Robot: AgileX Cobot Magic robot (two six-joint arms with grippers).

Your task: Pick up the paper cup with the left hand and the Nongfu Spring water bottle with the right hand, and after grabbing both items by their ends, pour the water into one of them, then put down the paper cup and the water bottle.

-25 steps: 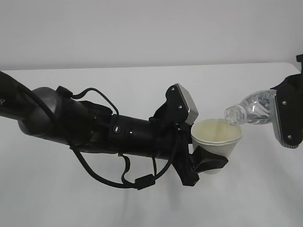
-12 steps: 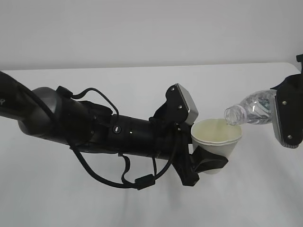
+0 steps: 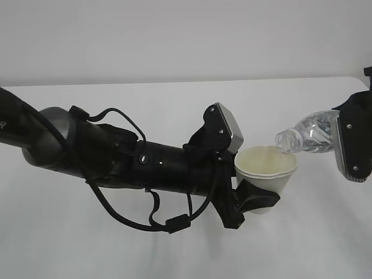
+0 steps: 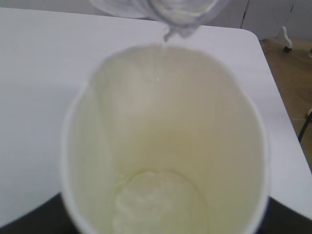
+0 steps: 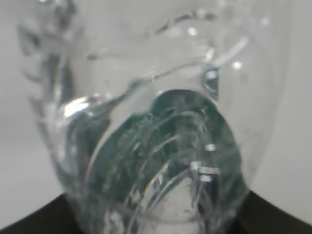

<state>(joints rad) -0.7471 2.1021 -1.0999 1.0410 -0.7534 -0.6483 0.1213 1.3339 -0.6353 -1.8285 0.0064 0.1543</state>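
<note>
While the left hand (image 3: 253, 200) is holding the paper cup (image 3: 265, 174) upright above the white counter (image 3: 174, 256), its fingers clasping the cup's lower part, the right hand (image 3: 350, 144) is gripping the Nongfu Spring water bottle (image 3: 305, 136) near its base, tilting the open mouth just over the cup's rim.
</note>
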